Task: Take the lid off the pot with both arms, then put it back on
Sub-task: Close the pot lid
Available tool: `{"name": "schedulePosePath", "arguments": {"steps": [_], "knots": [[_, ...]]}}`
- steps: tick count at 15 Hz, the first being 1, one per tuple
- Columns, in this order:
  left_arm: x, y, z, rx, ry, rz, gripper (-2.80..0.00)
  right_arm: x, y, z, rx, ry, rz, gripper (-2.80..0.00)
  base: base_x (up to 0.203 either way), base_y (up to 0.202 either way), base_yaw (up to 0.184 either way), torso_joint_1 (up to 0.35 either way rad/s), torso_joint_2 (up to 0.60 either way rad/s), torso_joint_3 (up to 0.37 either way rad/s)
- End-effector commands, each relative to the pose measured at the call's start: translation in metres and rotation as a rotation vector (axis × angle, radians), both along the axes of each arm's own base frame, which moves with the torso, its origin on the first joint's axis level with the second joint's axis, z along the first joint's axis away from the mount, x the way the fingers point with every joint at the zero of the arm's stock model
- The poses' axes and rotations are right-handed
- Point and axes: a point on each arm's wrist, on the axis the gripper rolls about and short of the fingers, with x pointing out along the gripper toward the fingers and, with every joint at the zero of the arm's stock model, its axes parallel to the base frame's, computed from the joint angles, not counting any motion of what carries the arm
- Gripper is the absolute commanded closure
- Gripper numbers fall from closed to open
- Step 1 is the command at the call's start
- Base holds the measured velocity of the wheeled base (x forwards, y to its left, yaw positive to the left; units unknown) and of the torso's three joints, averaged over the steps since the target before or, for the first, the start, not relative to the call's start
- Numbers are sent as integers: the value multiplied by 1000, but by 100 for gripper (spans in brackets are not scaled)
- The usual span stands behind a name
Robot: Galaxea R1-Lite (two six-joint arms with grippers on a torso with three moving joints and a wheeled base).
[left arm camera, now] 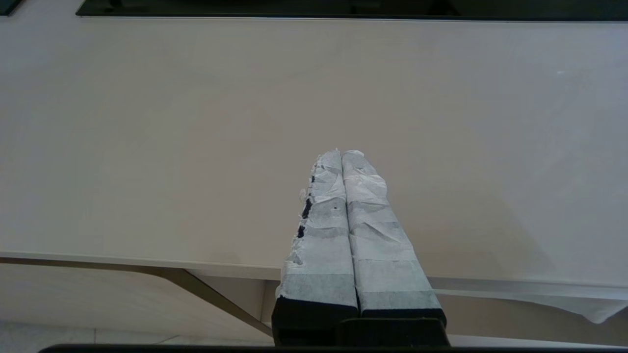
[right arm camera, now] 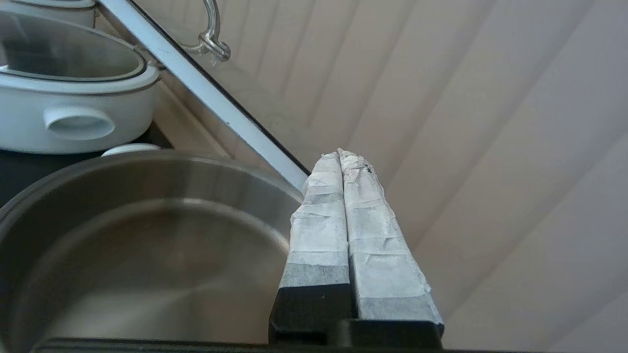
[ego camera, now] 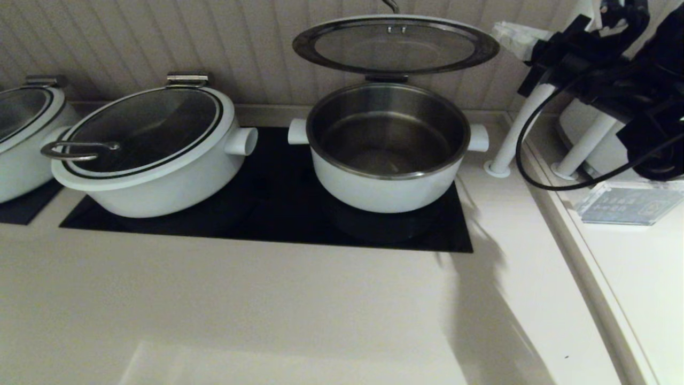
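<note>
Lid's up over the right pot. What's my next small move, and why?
Probably ease the right claw down so the lid lowers toward the pot. The lid stands raised above the open, empty pot, the right claw's shut tips sit by its rim, and the left claw hangs shut over the counter.

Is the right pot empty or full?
Empty: the pot shows a bare steel bottom, with its lid raised above it.

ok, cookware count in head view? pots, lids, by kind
White pots: 3, the open pot, middle pot, cut-off left pot
Glass lids: 3, the raised lid, the middle pot's lid, the left pot's lid
Total: 6
</note>
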Motion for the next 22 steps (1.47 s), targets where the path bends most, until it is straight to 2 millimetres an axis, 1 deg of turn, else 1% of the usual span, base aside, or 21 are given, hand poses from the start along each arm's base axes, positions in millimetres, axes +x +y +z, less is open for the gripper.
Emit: {"name": "schedulePosePath", "arguments": {"steps": [1, 4, 10, 16, 22], "knots": [[0, 0, 0, 0, 0, 0, 0, -5, 0, -4, -4, 7, 3, 0, 0, 0, 0, 0, 0, 0], [0, 0, 0, 0, 0, 0, 0, -9, 1, -9, -5, 14, 8, 0, 0, 0, 0, 0, 0, 0], [0, 0, 0, 0, -2, 0, 0, -11, 7, -12, -9, 20, 33, 0, 0, 0, 0, 0, 0, 0], [0, 0, 0, 0, -2, 0, 0, -16, 12, -25, -12, 38, 46, 0, 0, 0, 0, 0, 0, 0], [0, 0, 0, 0, -2, 0, 0, -19, 13, -32, -14, 50, 51, 0, 0, 0, 0, 0, 0, 0]]}}
